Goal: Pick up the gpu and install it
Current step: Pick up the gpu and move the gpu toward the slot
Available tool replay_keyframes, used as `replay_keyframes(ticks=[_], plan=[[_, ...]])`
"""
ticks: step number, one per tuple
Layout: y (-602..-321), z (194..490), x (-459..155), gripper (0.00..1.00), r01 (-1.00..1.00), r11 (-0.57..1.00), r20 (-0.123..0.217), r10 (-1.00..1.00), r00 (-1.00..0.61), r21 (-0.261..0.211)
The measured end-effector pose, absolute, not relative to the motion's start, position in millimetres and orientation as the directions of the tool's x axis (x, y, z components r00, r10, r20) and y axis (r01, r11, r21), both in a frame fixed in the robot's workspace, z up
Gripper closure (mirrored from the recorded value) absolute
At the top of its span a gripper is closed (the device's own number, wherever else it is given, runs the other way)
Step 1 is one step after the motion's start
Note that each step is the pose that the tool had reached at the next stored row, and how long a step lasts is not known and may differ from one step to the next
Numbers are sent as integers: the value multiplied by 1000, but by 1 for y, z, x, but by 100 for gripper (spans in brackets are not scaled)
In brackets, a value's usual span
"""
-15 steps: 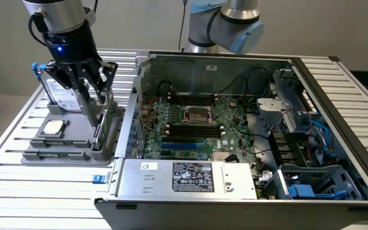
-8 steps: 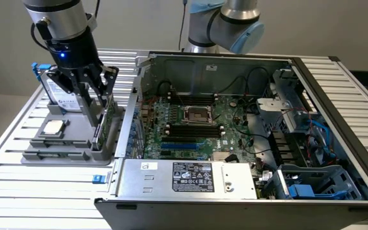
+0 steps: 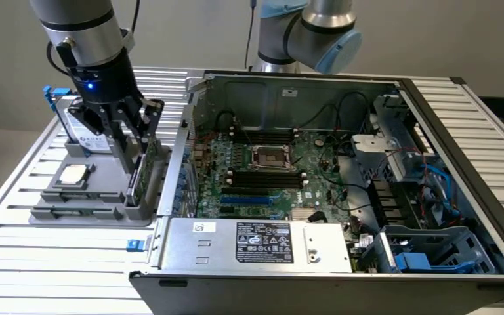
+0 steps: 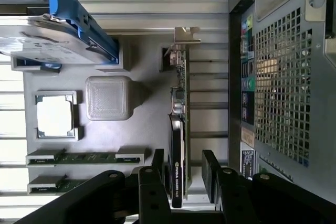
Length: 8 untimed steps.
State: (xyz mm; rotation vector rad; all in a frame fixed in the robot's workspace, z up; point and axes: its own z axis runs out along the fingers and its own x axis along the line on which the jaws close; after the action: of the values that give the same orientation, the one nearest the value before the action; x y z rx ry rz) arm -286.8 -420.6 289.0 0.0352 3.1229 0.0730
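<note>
Black fingers point(image 4: 157, 167) of the hand point(image 4: 184, 160) are sitting closest to the lens. They are spread apart and straddling the gpu point(image 4: 179, 103), one on each face. A gap is showing on the side facing the computer case point(image 4: 283, 77), while the other finger is lying close to the card's black cover. By my reading the hand is not yet squeezing anything.

The gpu is standing on its long edge in a slot of the grey parts tray point(image 4: 142, 129), with its silver end bracket point(image 4: 187, 34) at the end away from the hand. In the exterior view the hand point(image 3: 136, 141) is hanging low over the same card point(image 3: 153, 167), whose green board is facing the open case point(image 3: 322, 197). The tray point(image 3: 60, 213) is resting on the slatted table point(image 3: 68, 275), just beside the case wall.

The card is looking light, thin and stiff, yet fragile: bare components are lining the green face, and the edge contacts are sitting down in the slot. I judge the flat faces near the middle to be the safest hold, pressing cover and board together. That would be keeping clear of the bracket and the connector edge. A skewed pinch could be tilting it in the slot.

Sharing the tray are a hard drive with blue clips point(image 4: 52, 40), a CPU chip point(image 4: 54, 116) and two memory sticks point(image 4: 86, 157), all well apart from the fingers.
</note>
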Motion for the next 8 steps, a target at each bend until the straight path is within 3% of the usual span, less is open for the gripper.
replay_keyframes(ticks=[8], plan=[[-421,274,-287,58,16,999,-17,17,-1000,47]])
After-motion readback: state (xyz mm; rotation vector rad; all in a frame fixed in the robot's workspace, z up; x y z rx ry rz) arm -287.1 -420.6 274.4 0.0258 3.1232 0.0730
